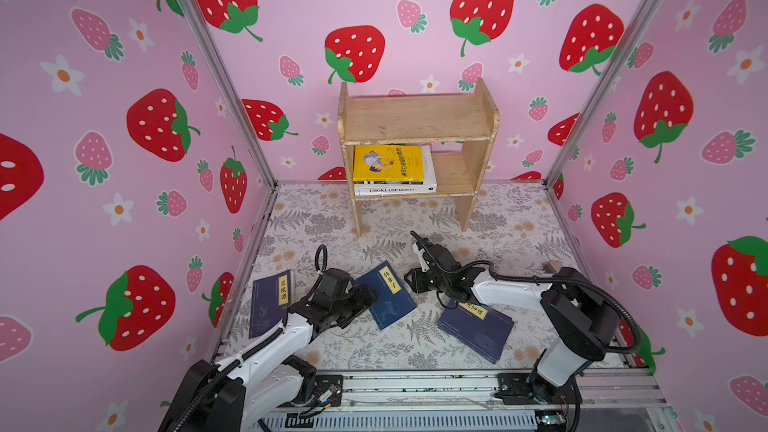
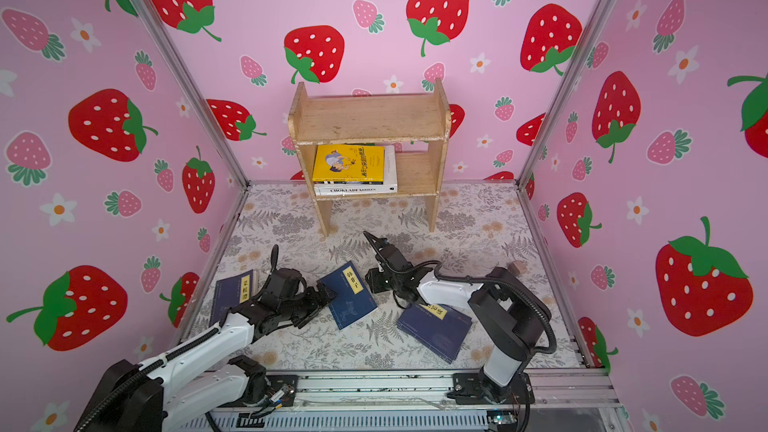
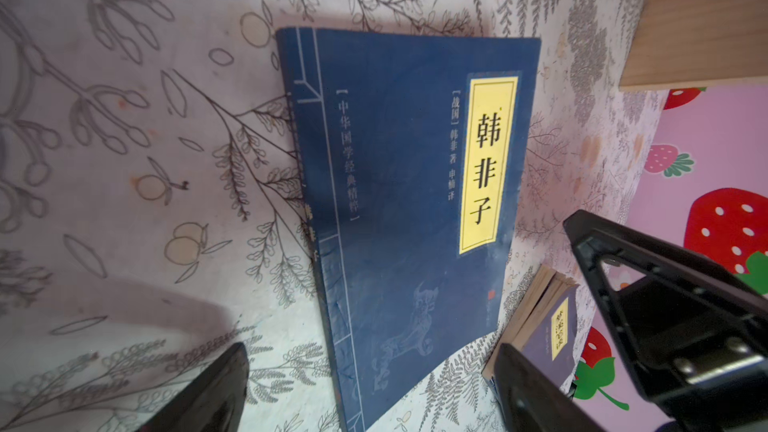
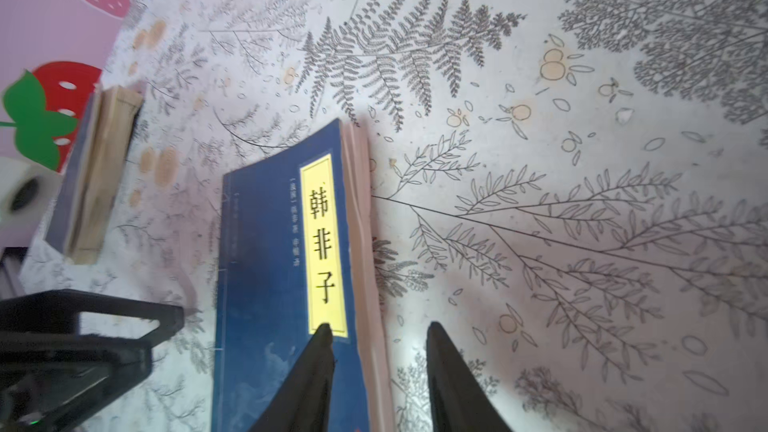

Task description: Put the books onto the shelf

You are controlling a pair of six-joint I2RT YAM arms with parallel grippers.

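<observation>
**Shelf.** The shelf (image 1: pixel 415 118) is standing upright on its legs at the back of the table (image 1: pixel 353 351), close against the rear wall. On its lower board, toward the left side, a yellow book (image 1: pixel 386 164) is lying flat on a thick white book (image 1: pixel 395 189), and both spines are facing forward.

**Books on the table.** Three blue books with yellow labels are lying flat, covers up, well apart from the shelf.
- The left blue book (image 1: pixel 268 305) is lying near the left wall.
- The middle blue book (image 1: pixel 392 305) is lying at an angle between the two claws.
- The right blue book (image 1: pixel 473 330) is lying partly under the right arm.

**Left claw.** The left claw (image 1: pixel 369 295) is sitting low at the spine side of the middle blue book. It is released, with its jaws standing wide. In the left wrist view its fingers (image 3: pixel 208 396) are framing one end of that book and clamping nothing. I cannot tell whether they are touching it.

**Right claw.** The right claw (image 1: pixel 411 280) is hanging at the page-edge side of the same book. In the right wrist view its fingers (image 4: pixel 320 367) are standing apart, closer together than the left pair. One is showing over the cover by the yellow label, the other over the table beside the pages. It is grasping nothing.
</observation>
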